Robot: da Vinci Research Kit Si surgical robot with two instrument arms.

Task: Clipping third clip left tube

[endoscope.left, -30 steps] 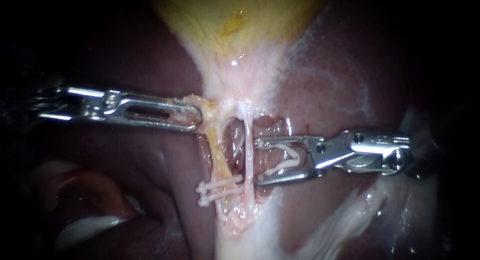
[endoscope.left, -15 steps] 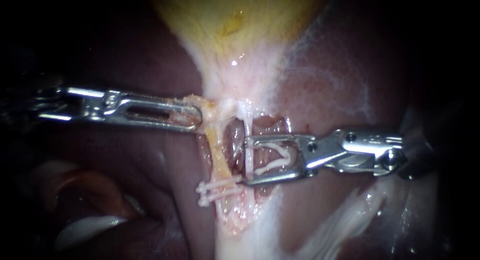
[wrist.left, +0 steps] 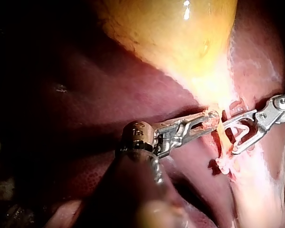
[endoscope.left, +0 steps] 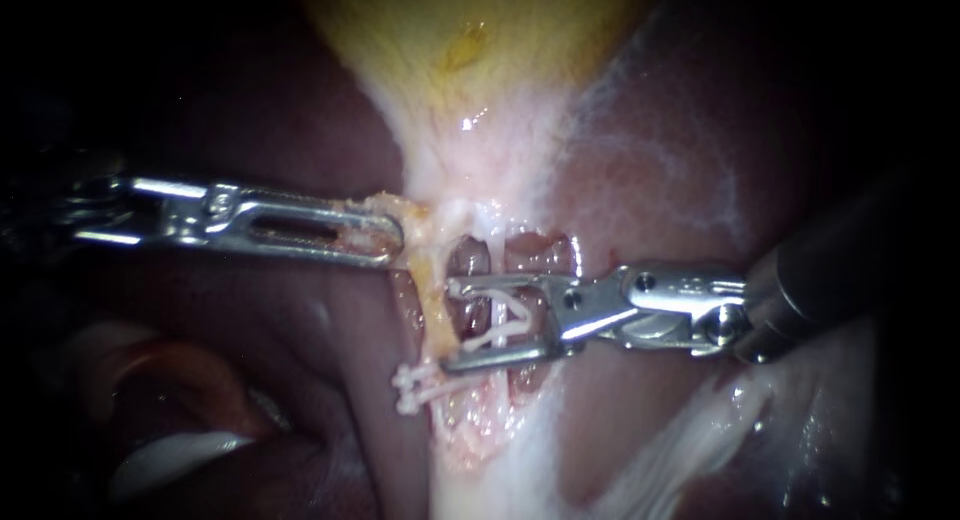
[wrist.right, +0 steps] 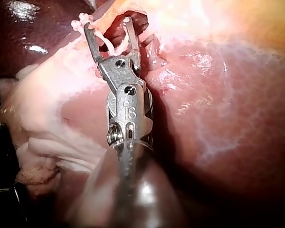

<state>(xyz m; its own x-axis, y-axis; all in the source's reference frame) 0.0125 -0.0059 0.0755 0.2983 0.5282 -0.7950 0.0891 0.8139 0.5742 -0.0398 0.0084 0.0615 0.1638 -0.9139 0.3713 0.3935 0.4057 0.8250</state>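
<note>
Jaws of the right instrument [endoscope.left: 448,323] stand wide, holding an unclosed clip [endoscope.left: 500,315] at the left tube [endoscope.left: 432,280] just above two fitted clips [endoscope.left: 420,385]; the left instrument [endoscope.left: 388,238] is clamped on tissue [endoscope.left: 415,218] beside it.

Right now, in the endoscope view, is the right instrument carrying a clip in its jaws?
Yes, a white clip sits between the two spread jaws of the right instrument, touching both.

yellowish left tube [endoscope.left: 432,290] stands upright, white clips [endoscope.left: 422,384] crossing it low.
</note>
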